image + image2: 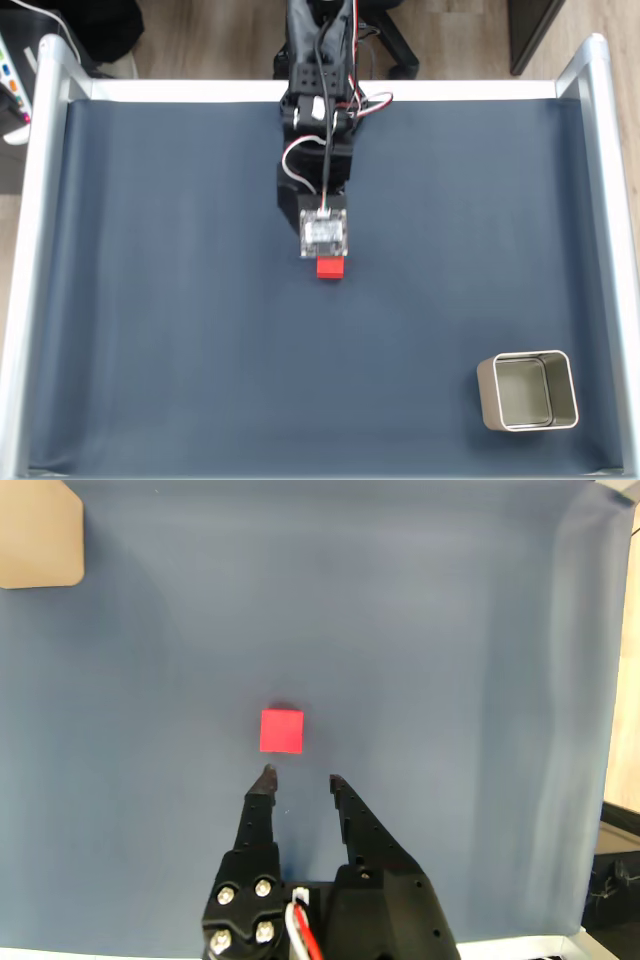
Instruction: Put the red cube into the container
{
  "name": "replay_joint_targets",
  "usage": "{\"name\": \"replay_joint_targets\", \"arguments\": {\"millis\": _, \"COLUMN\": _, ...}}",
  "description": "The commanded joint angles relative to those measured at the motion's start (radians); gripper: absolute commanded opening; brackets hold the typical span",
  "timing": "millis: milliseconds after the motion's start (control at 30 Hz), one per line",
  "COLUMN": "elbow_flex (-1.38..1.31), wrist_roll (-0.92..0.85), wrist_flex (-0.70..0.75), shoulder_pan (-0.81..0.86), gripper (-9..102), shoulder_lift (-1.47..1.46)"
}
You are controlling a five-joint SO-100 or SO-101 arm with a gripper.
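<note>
Squarely ahead of the gripper (300, 774) in the wrist view sits the red cube (281, 730), flat on the dark blue mat (440, 680), just beyond the fingertips (267, 773) and apart from them, with a sliver of mat showing between its near edge and the tips; it lines up a little toward the left finger as that view shows it. Its faces are plain, with no writing or mark that can be read. The two black fingers stand partly spread, the gap between their tips about as wide as the cube, and nothing is held or touched between them. In the fixed view the red cube (331, 267) peeks out right under the arm's forward end, where a small pale module (325, 232) with a wire running up the arm (318, 110) hides the fingers themselves; any print on that module is too small to read. The container (527, 391), a pale square tin with rounded corners and a thin light rim, stands open-topped well away from the gripper, toward the lower right corner of the mat in the fixed view, and a beige piece of it (38, 535) cuts into the upper left corner of the wrist view. Silver rails (612, 200) frame the mat, with wood floor (200, 40) beyond
</note>
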Motion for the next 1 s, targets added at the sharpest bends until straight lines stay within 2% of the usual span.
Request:
{"name": "replay_joint_targets", "arguments": {"millis": 0, "elbow_flex": -0.061, "wrist_roll": -0.012, "wrist_flex": -0.032, "shoulder_pan": 0.021, "gripper": 24, "shoulder_lift": -0.051}}
{"name": "replay_joint_targets", "arguments": {"millis": 467, "elbow_flex": -0.011, "wrist_roll": 0.012, "wrist_flex": -0.255, "shoulder_pan": -0.014, "gripper": 26, "shoulder_lift": -0.213}}
{"name": "replay_joint_targets", "arguments": {"millis": 967, "elbow_flex": 0.055, "wrist_roll": 0.097, "wrist_flex": -0.377, "shoulder_pan": -0.098, "gripper": 26, "shoulder_lift": -0.293}}
